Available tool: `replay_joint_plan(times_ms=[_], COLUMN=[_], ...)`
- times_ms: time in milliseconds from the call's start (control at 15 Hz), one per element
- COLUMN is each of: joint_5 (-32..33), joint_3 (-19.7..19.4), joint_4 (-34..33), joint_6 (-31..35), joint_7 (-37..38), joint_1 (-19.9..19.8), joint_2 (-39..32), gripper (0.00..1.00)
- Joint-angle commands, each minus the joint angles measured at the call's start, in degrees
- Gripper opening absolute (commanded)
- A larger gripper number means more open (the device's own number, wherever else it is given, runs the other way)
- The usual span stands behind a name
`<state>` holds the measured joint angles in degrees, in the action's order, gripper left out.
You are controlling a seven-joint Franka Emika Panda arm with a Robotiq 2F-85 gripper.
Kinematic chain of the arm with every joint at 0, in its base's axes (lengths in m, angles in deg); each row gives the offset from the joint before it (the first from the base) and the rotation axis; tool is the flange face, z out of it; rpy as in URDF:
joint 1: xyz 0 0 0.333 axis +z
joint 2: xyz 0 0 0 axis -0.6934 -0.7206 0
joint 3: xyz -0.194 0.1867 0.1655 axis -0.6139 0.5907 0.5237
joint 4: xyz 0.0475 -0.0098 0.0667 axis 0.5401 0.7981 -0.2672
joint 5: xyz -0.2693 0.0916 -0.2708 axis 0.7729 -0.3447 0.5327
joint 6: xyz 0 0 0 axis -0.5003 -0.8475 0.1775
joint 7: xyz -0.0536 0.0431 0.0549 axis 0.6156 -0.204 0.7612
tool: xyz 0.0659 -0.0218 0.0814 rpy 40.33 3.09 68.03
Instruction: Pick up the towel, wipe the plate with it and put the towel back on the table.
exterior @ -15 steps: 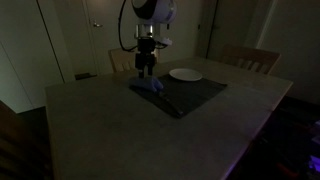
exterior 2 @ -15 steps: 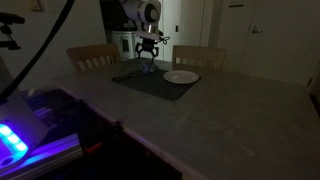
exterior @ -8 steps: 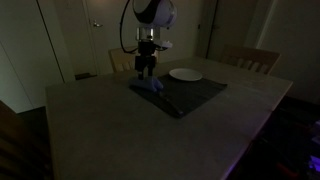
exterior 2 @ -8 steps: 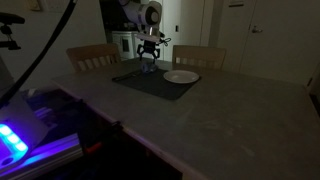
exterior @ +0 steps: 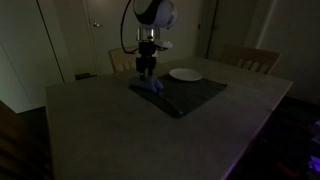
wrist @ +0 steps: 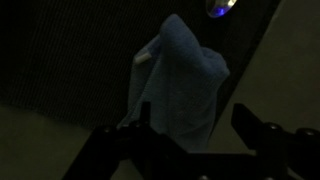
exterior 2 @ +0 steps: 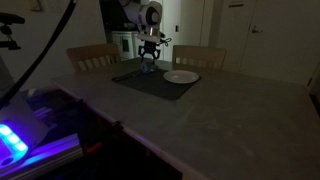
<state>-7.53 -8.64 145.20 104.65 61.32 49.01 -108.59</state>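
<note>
I find the black two-fingered gripper (wrist: 190,118) spread wide, one finger on each side of the small bluish-purple crumpled cloth towel (wrist: 182,80). As far as this dark wrist view allows, it is not yet pinching. The towel lies on the large flat dark grey mat (exterior: 190,95) (towards one corner), on the pale grey-beige table (exterior: 130,135). The small round white plate (exterior: 185,74) sits by the mat's edge, apart from the towel.
</note>
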Motion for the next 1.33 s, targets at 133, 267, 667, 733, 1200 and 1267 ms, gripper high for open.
replay_joint_plan(times_ms=[133, 267, 667, 733, 1200, 1267], joint_5=[2.4, 3.1, 4.0, 4.0, 4.1, 4.2], joint_3=[-0.4, -0.4, -0.3, -0.2, -0.3, -0.4], joint_4=[0.3, 0.7, 0.5, 0.4, -0.5, -0.7], joint_6=[1.8, 2.2, 1.4, 0.9, -0.1, -0.1], joint_7=[-1.9, -2.3, -2.6, -2.6, -3.8, -4.1], joint_1=[0.3, 0.2, 0.3, 0.4, -0.5, -0.6], joint_2=[-0.6, -0.5, -0.8, -0.8, 1.3, 1.7], gripper=[0.46, 0.32, 0.00, 0.00, 0.02, 0.02])
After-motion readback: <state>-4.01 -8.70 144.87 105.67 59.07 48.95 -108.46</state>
